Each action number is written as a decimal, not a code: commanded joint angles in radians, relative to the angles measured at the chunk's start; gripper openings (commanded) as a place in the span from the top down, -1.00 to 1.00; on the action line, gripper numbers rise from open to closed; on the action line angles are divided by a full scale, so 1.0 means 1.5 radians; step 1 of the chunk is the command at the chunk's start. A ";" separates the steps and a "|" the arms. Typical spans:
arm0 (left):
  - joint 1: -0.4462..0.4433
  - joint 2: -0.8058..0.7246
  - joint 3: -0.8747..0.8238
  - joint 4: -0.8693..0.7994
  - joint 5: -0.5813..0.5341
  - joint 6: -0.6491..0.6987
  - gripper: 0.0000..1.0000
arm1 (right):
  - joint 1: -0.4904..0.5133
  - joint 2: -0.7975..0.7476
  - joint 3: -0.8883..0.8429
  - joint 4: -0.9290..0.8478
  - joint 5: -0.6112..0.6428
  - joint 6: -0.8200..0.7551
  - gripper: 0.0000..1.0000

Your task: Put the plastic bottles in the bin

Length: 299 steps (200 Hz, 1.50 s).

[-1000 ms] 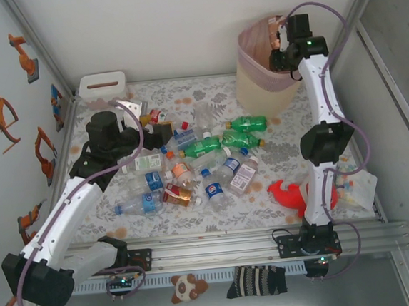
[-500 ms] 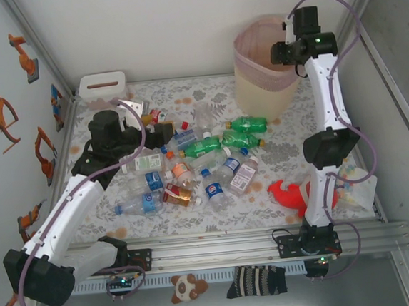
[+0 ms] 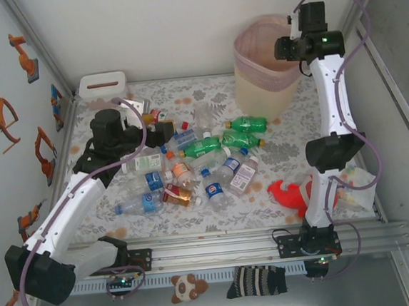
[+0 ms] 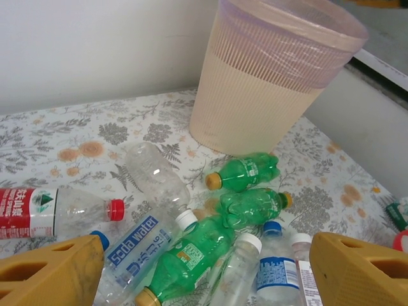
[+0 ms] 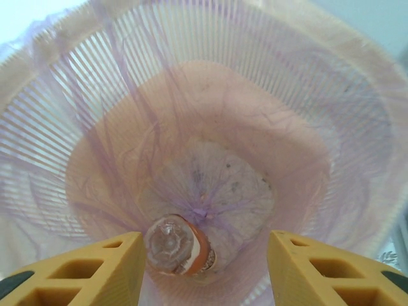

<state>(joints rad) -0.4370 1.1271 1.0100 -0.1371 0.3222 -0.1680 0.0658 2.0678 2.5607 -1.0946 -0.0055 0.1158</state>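
Floral-print surface (image 3: 283,153), white walls (image 3: 179,26).
Item: plastic bottles (image 3: 202,147), a loose heap mid-surface, clear and green.
Item: bin (image 3: 262,76), upright at the far right; one orange-labelled bottle (image 5: 177,245) lies at its bottom.
My left jaws: spread wide, empty, high over the heap.
My right jaws: spread, empty, above the bin's mouth.

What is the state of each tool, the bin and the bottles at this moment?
left tool: open, holding nothing.
right tool: open, holding nothing, above the bin's mouth.
bin: upright, with one bottle inside.
bottle in the bin: at the bottom, free of the tool.
bottles on the table: lying on their sides, not yet in the bin.
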 commanded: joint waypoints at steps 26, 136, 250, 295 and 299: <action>0.006 0.029 0.036 -0.029 -0.035 -0.020 -0.64 | -0.012 -0.102 -0.065 0.018 0.057 0.082 -0.04; 0.011 0.042 0.028 -0.019 -0.029 -0.031 -0.63 | -0.011 -0.106 -0.281 0.093 0.059 0.451 -0.20; 0.035 0.023 0.019 -0.033 -0.020 -0.029 -0.63 | -0.055 -0.097 -0.243 0.068 0.192 0.250 0.68; 0.041 0.029 0.024 -0.038 -0.012 -0.029 -0.63 | -0.084 -0.052 -0.181 0.076 0.145 0.143 0.74; 0.041 0.029 0.025 -0.039 -0.013 -0.029 -0.63 | -0.085 -0.047 -0.174 0.076 0.144 0.136 0.74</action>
<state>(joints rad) -0.3832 1.1809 1.0340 -0.1810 0.2848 -0.2058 -0.0338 1.9594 2.2257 -0.9939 0.2169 0.4301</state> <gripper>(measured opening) 0.818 0.136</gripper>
